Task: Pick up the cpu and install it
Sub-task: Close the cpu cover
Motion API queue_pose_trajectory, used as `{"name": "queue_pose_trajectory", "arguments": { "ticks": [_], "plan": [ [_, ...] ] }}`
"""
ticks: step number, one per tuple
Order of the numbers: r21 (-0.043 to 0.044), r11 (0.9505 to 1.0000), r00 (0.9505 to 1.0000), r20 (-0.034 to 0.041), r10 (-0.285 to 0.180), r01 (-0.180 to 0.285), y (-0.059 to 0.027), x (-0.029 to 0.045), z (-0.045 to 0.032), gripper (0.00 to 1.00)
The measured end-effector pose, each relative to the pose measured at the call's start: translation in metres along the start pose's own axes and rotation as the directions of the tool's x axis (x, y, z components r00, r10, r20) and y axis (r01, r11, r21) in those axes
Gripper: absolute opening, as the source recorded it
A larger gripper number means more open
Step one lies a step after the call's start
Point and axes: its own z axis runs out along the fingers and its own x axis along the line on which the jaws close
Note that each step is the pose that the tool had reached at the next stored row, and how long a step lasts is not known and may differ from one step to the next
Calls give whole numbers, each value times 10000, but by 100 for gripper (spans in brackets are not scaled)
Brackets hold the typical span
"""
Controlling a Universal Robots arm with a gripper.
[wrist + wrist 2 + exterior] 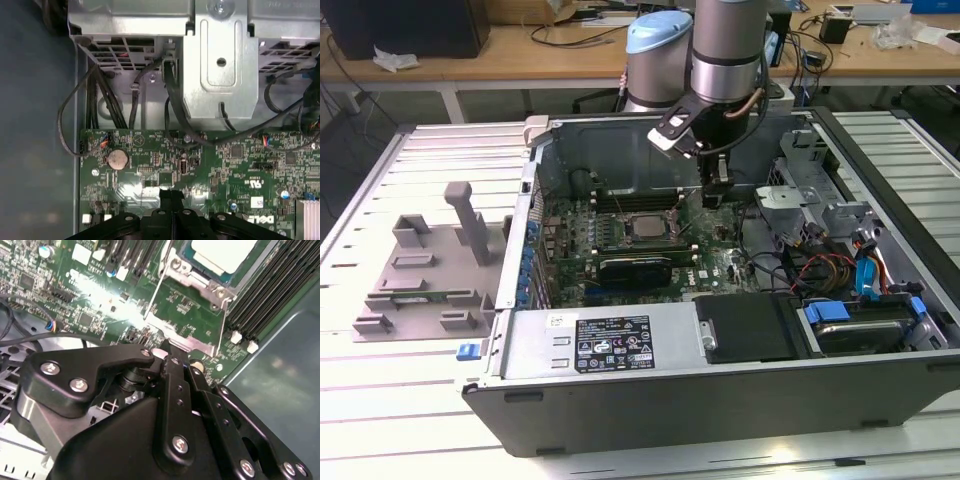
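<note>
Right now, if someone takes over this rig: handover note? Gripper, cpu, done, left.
The gripper is shut, holding nothing, low over the motherboard beside the socket.
The cpu lies in the socket, silver top up, apart from the gripper.
Done: cpu is in place.
Left: cannot tell whether the socket is latched.

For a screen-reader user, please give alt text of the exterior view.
A robot arm reaches into an open computer case, its gripper just to the exterior view's right of the cpu seated on the motherboard. A grey fixture lies outside the case.
</note>
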Motion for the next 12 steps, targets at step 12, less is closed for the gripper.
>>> {"name": "queue_pose_trajectory", "arguments": {
  "ticks": [12],
  "plan": [
    [-1, 10000, 10000, 6, 77, -77, -295, 6, -11, 11]
  ]
}}
